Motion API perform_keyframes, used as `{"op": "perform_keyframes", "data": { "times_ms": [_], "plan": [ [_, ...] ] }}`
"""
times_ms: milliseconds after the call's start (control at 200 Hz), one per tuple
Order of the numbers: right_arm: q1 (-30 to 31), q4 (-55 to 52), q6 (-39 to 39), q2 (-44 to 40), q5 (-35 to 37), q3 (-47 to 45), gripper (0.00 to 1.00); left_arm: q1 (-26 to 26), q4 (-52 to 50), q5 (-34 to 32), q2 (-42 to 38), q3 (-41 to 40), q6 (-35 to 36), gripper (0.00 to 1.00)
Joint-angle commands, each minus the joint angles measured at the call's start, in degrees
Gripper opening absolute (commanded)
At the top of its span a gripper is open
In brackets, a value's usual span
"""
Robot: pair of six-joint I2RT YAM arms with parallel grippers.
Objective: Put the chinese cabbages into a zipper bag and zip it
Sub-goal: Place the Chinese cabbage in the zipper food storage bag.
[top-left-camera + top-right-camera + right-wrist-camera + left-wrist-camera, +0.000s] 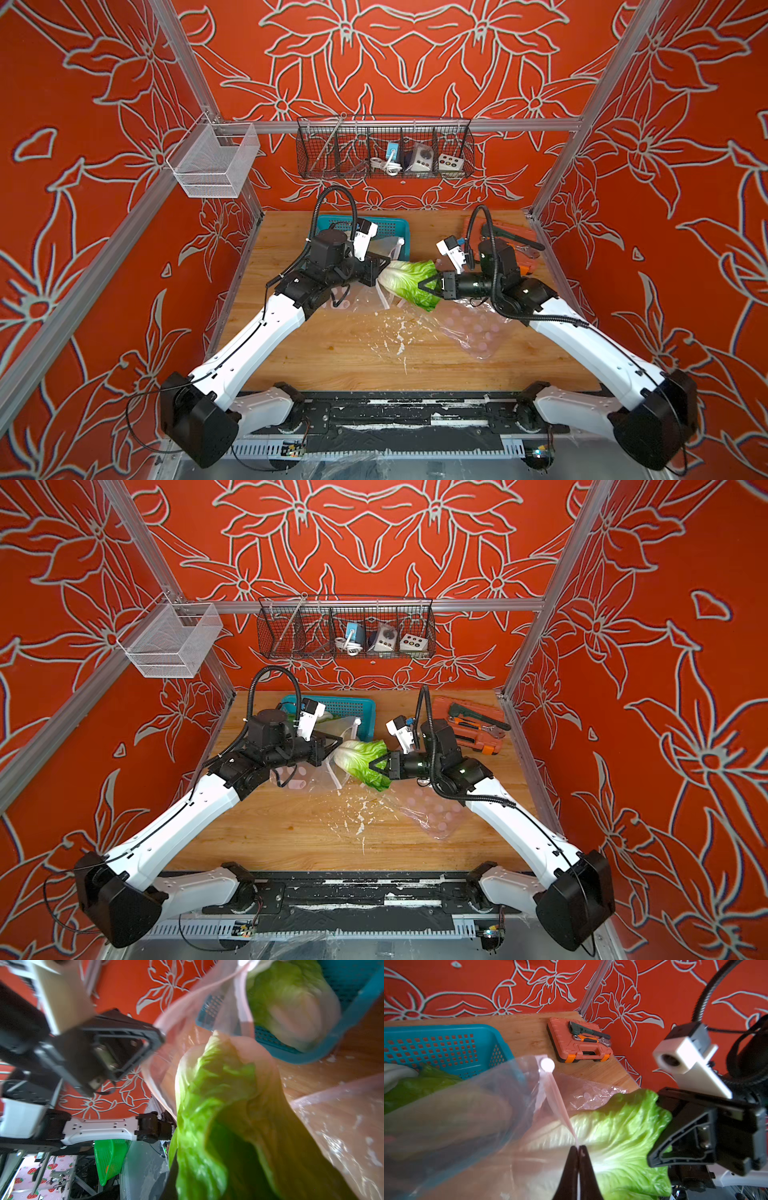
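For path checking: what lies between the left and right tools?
A chinese cabbage, held by the right tool, and the zipper bag rim the left tool pinches; seen in both top views.

Bright green cabbage (409, 280) with white base; teal perforated basket (390, 226); orange toolbox (478, 741); light wood-grain counter (332, 353); red walls (415, 62) with grey-white flower outlines; clear, pinkish bag (467, 1109).

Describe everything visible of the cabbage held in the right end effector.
The chinese cabbage is an oblong head with crinkled bright-green leaves running to a white ribbed base. It is held in the air on its side, the right end effector shut on its leafy end. Its white base pokes into the open mouth of the clear zipper bag.
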Motion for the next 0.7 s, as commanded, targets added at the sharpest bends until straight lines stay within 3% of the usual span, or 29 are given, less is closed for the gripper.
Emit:
{"op": "perform_keyframes", "data": {
  "times_ms": [0, 160, 315, 380, 465, 520, 601, 696],
  "plan": [
    [-0.19, 19.10, 10.91, -0.05, -7.05, -2.41, 0.00, -0.17, 4.34, 2.85, -0.86, -0.08, -2.36, 0.00],
    [-0.54, 36.85, 21.29, 1.97, -8.32, -4.76, 0.00, -0.18, 7.25, 4.72, -2.34, -0.24, -5.82, 0.00],
    [-0.25, 38.04, 20.99, 7.24, -6.63, -5.17, 0.00, -0.19, 11.21, 6.92, -3.01, -1.29, -9.48, 0.00],
    [-0.19, 27.80, 15.40, 7.77, -3.60, -3.68, 0.00, -0.17, 11.62, 7.32, -2.96, -1.31, -10.11, 0.00],
    [1.56, 8.20, 1.90, 7.22, 3.05, 2.28, 0.00, -0.17, 11.96, 7.50, -3.19, -1.31, -10.53, 0.00],
    [2.28, 4.27, -1.14, 7.02, 3.52, 4.50, 0.00, -0.17, 12.07, 7.67, -3.10, -1.31, -10.69, 0.00],
    [2.28, 9.04, 2.89, 6.39, 0.75, 4.19, 0.00, -0.26, 12.70, 8.04, -2.73, -1.60, -11.43, 0.00],
    [2.32, 22.57, 12.63, 6.61, -1.73, 1.13, 0.00, -0.50, 14.27, 8.49, -2.60, -2.35, -12.97, 0.00]
  ]
}}
